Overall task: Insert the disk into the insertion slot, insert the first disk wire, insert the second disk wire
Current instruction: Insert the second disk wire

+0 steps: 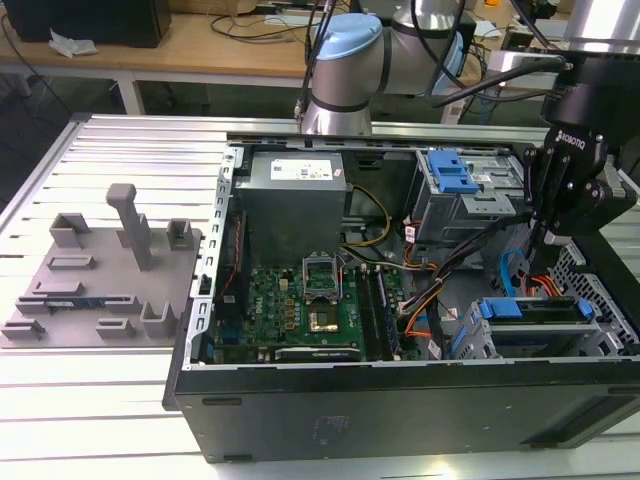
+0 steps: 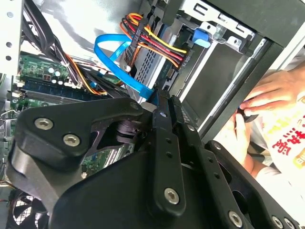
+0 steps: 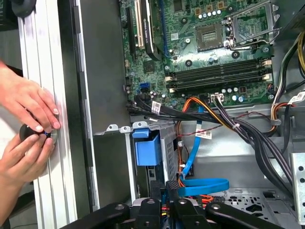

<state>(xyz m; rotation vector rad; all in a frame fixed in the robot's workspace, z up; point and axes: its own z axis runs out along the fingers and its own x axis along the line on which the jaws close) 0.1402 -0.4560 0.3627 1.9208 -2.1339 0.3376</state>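
Second disk wire (image 2: 116,64) looped just beyond gripper (image 2: 162,102), jaws nearly closed on its plug end

The grey jointed arm with its pale blue joint cap (image 1: 345,55) is reaching in from the far side of the exterior view, its black wrist section hanging at the exterior view's right. The black tool (image 1: 549,240) is pointing steeply downward, its two fingers (image 2: 164,143) lying close together, almost parallel. In both wrist views a person's two hands (image 3: 28,126) are pinching a small dark knob.
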